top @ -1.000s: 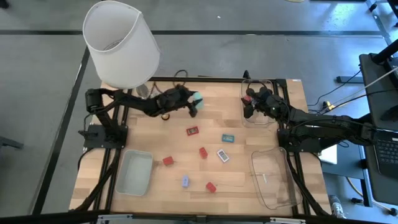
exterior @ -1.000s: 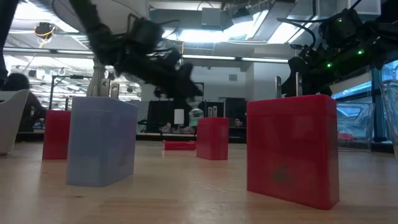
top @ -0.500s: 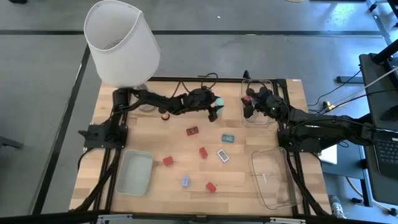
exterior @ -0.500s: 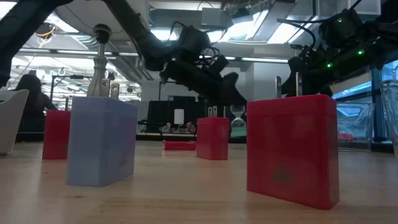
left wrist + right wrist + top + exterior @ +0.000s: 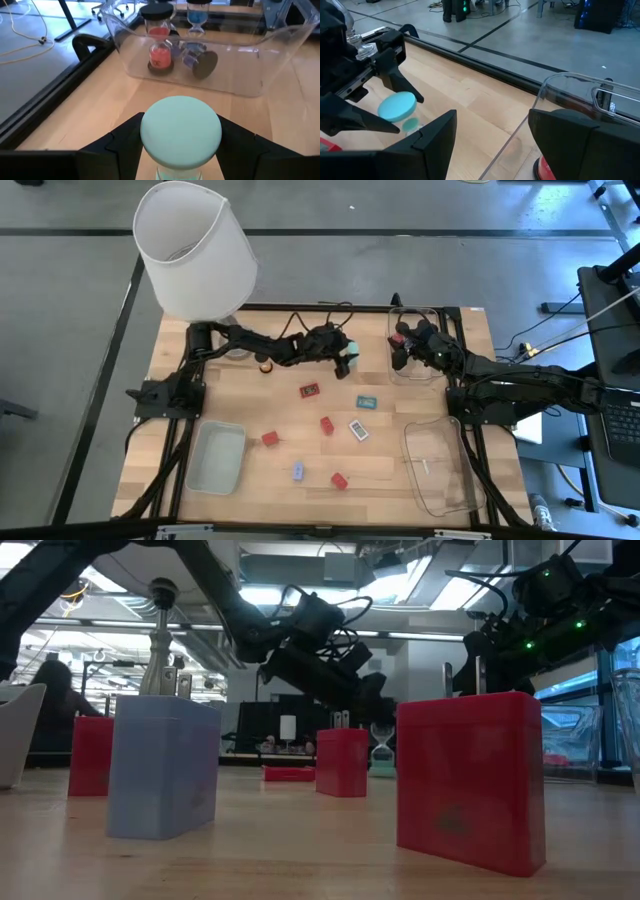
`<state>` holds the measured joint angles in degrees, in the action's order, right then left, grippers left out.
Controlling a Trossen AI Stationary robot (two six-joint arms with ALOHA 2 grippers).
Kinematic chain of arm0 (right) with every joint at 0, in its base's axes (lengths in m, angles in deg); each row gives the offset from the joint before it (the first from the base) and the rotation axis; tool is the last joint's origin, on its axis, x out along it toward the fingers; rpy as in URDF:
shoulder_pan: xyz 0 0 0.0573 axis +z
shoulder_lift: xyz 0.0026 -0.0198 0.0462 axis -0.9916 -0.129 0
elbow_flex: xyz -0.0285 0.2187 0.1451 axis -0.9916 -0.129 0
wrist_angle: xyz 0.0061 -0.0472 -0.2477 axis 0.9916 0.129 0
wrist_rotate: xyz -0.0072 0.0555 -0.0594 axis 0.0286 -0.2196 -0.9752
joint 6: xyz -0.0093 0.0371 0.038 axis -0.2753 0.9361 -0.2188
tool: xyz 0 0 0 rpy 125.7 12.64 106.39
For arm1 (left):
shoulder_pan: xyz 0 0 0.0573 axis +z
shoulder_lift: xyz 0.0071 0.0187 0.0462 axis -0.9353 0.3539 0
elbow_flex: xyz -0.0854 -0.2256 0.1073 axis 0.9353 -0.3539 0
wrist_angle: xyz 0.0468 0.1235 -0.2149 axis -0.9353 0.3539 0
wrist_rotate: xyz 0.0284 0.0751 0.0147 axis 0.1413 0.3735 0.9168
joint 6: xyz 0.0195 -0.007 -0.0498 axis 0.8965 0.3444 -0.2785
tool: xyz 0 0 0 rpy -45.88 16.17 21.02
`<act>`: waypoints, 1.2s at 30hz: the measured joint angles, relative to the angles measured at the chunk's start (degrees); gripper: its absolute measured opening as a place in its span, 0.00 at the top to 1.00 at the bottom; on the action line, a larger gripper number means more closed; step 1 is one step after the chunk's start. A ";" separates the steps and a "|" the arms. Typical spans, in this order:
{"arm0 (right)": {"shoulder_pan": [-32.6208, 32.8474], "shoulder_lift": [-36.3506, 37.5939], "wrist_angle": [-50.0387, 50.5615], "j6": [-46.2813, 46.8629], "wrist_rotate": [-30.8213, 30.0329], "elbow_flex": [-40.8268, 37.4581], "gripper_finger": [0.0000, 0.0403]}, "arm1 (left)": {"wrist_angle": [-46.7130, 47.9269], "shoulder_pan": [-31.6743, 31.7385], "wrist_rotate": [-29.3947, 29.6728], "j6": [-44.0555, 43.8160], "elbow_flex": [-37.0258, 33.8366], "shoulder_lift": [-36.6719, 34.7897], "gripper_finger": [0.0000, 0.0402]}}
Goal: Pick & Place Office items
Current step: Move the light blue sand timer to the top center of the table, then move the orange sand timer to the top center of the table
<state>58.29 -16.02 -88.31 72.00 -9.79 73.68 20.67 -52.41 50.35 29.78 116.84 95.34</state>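
Observation:
My left gripper [image 5: 346, 356] is at the far middle of the table, shut on a small teal-capped cylinder [image 5: 180, 131], glass below its cap [image 5: 396, 106]. It stands just left of a clear tray [image 5: 415, 370] at the far right. That tray holds red-filled [image 5: 160, 50] and blue-filled [image 5: 197, 17] pieces of the same kind. My right gripper [image 5: 490, 145] hovers open over that tray [image 5: 560, 95], nothing between its fingers. Red blocks [image 5: 310, 390] [image 5: 327, 425] and flat teal [image 5: 367, 402], white [image 5: 358, 430] and blue [image 5: 298, 471] pieces lie mid-table. My left gripper pinches the teal-capped cylinder between its two fingers [image 5: 125, 145], one on either side, just under the top cap [image 5: 180, 131]. The fingers come slanting down from the table's left. The cylinder stands upright in the hold; whether its foot touches the table I cannot tell.
A big white-shaded lamp [image 5: 195, 250] stands at the far left corner. A frosted tray [image 5: 217, 457] sits near left, another clear tray [image 5: 440, 465] near right. More red blocks [image 5: 270, 438] [image 5: 340, 480] lie near the front. A small round orange-brown object [image 5: 265, 365] rests beside the left arm.
My left gripper has carried the teal-capped cylinder toward the table's right edge and a little down, up to the far clear tray, most of the way in the first half second. It stays shut on the cylinder, which stays upright.

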 joint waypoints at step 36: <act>0.00 -0.01 1.93 0.09 0.12 0.00 0.37 | 24.36 -4.55 7.82 2.56 -6.20 -25.75 0.46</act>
<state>58.29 -16.03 -86.38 72.09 -9.67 73.68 45.02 -56.96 58.18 32.35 110.64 69.60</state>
